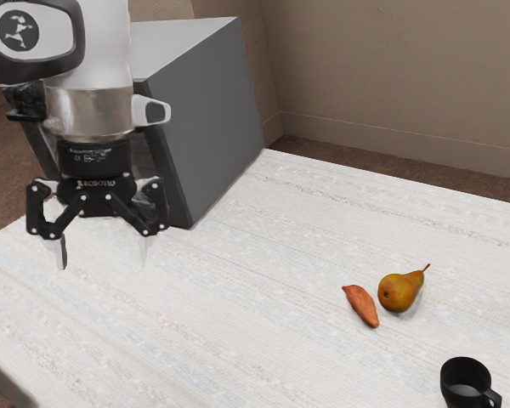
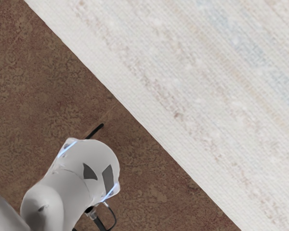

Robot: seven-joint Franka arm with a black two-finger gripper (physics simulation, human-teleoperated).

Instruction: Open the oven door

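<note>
My gripper (image 1: 102,255) points down in the exterior view's left part, its two fingers wide apart with nothing between them. Behind it stands the oven (image 1: 206,119), a grey box whose plain side and top face the exterior camera. My arm and hand cover part of the oven, and its door cannot be made out. From this view I cannot tell how far the gripper is from the oven.
On the white table (image 1: 238,314) lie an orange sweet potato (image 1: 361,306) and a pear (image 1: 399,291), with a black mug (image 1: 464,382) near the exterior view's lower right corner. The wrist view has the arm's base (image 2: 86,168) beside the table's edge (image 2: 135,103).
</note>
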